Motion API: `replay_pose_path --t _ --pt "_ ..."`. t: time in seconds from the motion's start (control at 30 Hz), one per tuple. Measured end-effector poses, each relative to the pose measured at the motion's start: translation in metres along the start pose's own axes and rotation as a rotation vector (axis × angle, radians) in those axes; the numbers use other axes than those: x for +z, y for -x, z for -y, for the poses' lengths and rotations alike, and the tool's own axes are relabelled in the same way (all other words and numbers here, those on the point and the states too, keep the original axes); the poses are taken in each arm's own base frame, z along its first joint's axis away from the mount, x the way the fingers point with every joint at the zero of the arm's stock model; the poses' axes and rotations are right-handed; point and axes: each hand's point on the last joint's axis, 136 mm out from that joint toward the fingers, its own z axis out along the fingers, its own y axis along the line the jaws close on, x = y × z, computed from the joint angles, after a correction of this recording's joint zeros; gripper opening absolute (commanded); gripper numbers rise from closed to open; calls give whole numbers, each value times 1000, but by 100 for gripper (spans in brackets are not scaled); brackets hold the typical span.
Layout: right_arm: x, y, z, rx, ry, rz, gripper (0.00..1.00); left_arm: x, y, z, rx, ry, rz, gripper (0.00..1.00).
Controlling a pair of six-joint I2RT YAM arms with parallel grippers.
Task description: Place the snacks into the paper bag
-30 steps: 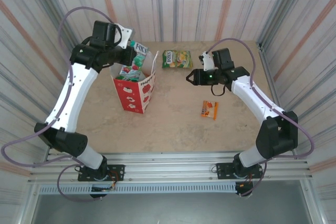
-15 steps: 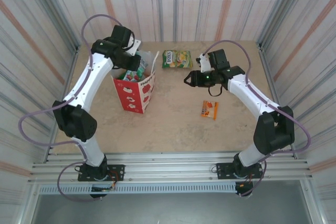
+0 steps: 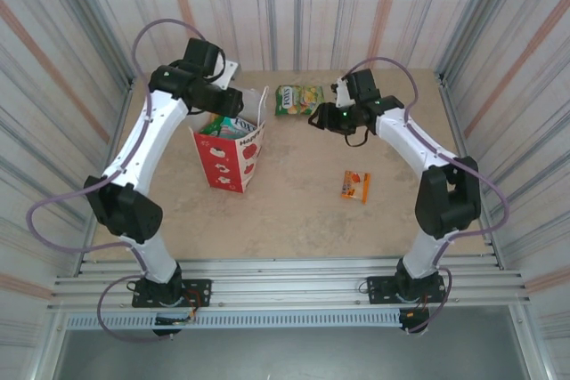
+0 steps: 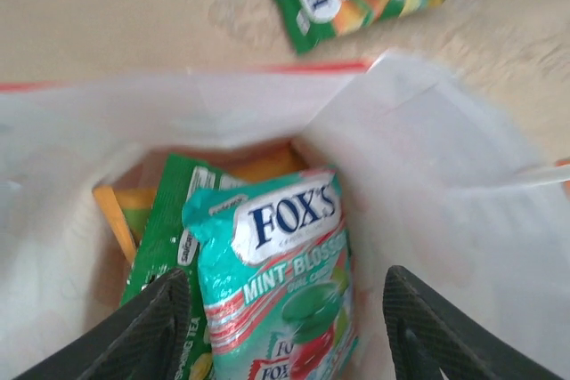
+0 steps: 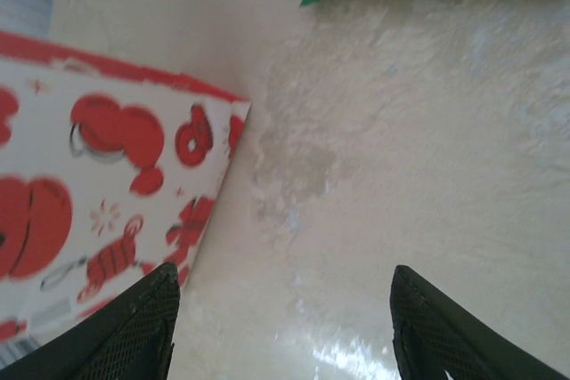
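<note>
Paper bag (image 3: 230, 159) stands left of centre on the counter (image 3: 294, 211) with a teal packet (image 4: 285, 238) propped inside, and the left gripper (image 4: 283, 309), spread and empty, sits just above its mouth; a crooked lift-out could snag the thin handle (image 4: 534, 173) and tip the bag. The right gripper (image 5: 285, 287), also spread, hangs near the green-yellow packet (image 3: 300, 99) by the far edge, whose glossy film may skid away.

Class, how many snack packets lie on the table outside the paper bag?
2: green-yellow packet at the far edge, right of the paper bag; small orange sachet nearer, farther right. Others may be hidden.
</note>
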Motion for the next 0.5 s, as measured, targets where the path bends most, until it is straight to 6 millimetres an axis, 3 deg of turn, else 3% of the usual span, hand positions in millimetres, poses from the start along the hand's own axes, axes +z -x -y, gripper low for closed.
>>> replay_pose_path --t 0.2,0.5 --pt "36 31 42 291 -14 57 61 -35 32 11 -18 -50 168 65" --pt "102 33 71 589 -32 106 64 -38 44 16 -72 -88 223 65"
